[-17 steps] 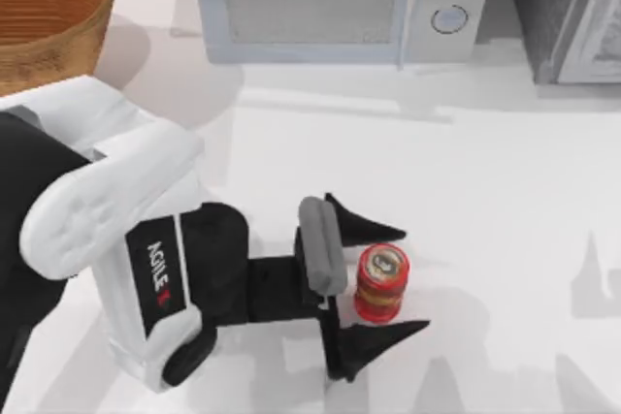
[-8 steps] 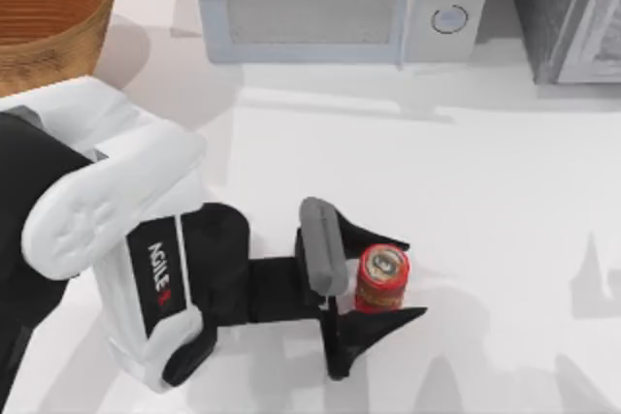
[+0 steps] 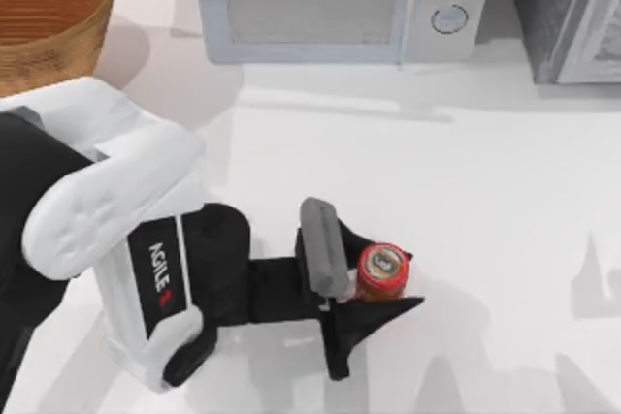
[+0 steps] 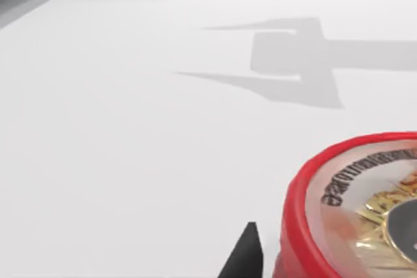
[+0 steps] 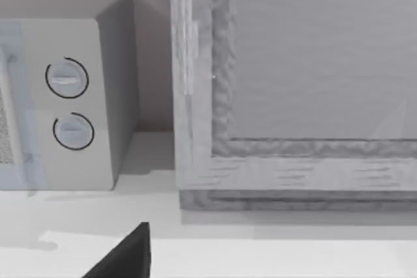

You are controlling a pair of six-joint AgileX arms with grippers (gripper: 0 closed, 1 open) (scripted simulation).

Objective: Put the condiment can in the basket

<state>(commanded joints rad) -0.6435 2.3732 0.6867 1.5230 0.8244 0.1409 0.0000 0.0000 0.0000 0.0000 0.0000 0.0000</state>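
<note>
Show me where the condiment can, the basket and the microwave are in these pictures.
condiment can (image 3: pixel 382 264): top view, on its round lid.
basket (image 3: pixel 58 21): top view, on its woven outer wall below the rim.
microwave (image 3: pixel 310 2): top view, on its door window.

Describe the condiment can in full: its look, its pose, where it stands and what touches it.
The condiment can is a short red cylinder with a yellow-orange label band and a round printed top with a gold centre. It stands upright on the white table, right of the table's middle and toward the top view's lower edge. The left gripper is shut on it, one black finger against each side. The left wrist view shows its red rim and printed lid close up.
</note>
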